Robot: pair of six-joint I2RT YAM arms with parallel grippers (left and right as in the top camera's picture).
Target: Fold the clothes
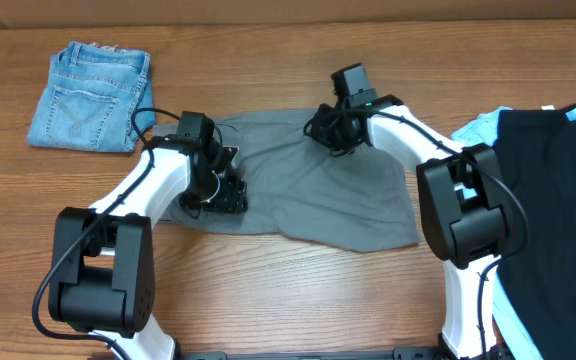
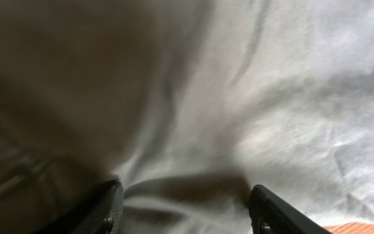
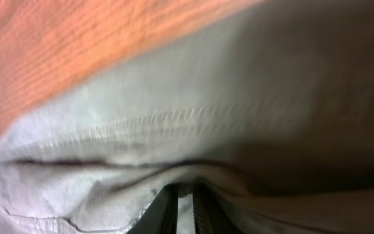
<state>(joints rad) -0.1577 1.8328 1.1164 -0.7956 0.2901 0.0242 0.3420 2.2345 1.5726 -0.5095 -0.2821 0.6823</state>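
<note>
The grey shorts [image 1: 328, 195] lie spread across the middle of the table. My left gripper [image 1: 223, 190] is over their left end; in the left wrist view its fingers [image 2: 184, 208] are wide apart, open, with wrinkled grey cloth [image 2: 271, 110] between and under them. My right gripper [image 1: 333, 135] is at the shorts' far top edge. In the right wrist view its fingers [image 3: 185, 207] are nearly together, pinching a fold of the grey fabric [image 3: 141, 143] by a stitched hem.
Small blue denim shorts [image 1: 90, 82] lie folded at the far left. A black garment with light-blue fabric [image 1: 553, 180] lies at the right edge. Bare wood table [image 1: 288, 290] shows in front of the shorts.
</note>
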